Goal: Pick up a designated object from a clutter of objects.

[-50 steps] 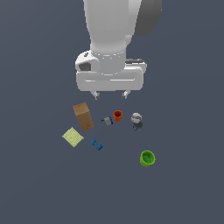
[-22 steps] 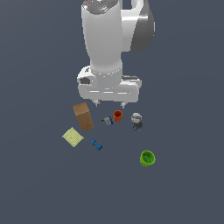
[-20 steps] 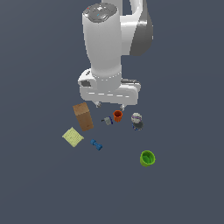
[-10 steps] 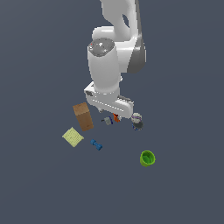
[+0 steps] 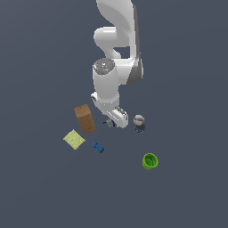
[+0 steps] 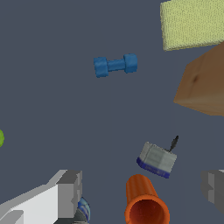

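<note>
The designated object, a tiny grey block with dark blue bits (image 6: 156, 159), lies on the floor just beside the upright orange cup (image 6: 144, 203). In the wrist view both sit between my two fingers (image 6: 68, 192), which are spread wide. My gripper (image 6: 141, 188) is open and empty. In the exterior view the gripper (image 5: 114, 121) hangs low over the clutter; the grey block (image 5: 108, 123) peeks out at its edge and the orange cup is hidden behind the hand.
The brown box (image 5: 84, 118) stands close on the exterior view's left of the hand. The pale yellow pad (image 5: 74, 139) and blue dumbbell piece (image 5: 98, 147) lie beyond it. The grey-purple figure (image 5: 139, 122) is on the exterior view's right, the green cup (image 5: 150, 160) farther off.
The arm has come down from well above the clutter and turned its hand; the gripper is now low over the orange cup and grey block. The objects have not moved.
</note>
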Motion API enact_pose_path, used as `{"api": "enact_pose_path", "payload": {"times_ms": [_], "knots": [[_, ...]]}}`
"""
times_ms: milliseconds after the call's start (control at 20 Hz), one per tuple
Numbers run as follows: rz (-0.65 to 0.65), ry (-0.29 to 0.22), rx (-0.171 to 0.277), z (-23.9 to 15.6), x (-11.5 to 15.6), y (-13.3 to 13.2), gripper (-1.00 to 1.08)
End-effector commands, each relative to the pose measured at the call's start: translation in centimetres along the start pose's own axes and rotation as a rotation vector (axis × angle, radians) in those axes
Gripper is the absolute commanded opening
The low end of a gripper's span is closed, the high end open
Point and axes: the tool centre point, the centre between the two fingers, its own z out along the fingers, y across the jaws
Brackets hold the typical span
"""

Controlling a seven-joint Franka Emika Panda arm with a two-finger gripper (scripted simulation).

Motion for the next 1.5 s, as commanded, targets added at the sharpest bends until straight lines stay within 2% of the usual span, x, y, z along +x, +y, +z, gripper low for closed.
{"api": "enact_pose_path", "payload": {"times_ms": [0, 350, 650, 950, 1450], "knots": [[0.080, 0.005, -0.005, 1.5, -0.4, 0.9, 1.00], [0.273, 0.024, -0.021, 4.7, -1.3, 3.4, 1.00], [0.378, 0.039, -0.031, 6.3, -1.8, 5.0, 1.00], [0.425, 0.047, -0.036, 7.0, -2.0, 5.7, 1.00], [0.425, 0.047, -0.036, 8.1, -2.0, 5.8, 1.00]]}}
